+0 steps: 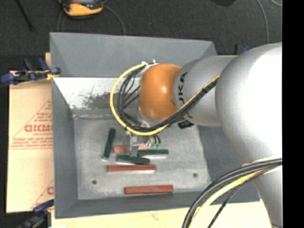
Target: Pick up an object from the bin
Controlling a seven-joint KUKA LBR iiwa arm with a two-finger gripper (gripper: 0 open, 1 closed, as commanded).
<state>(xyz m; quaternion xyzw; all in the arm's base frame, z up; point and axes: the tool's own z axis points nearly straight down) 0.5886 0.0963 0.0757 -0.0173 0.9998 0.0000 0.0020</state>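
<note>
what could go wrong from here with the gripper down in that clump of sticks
The gripper sits low over clustered dark green flat sticks and a short red-brown piece mid-bin. It may catch two together, or take only an edge and slip. The long red-brown flat stick just beside them could be knocked aside.

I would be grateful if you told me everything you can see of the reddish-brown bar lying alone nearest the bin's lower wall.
The reddish-brown bar is long, slim and straight with squared ends. It is evenly coloured and dull-surfaced, and whether it is wood or plastic cannot be told. It lies flat on the floor of the grey metal bin, almost level across the view and close to the lower wall. It sits apart from the heap of green and red sticks further up. Only the floor touches it.
</note>
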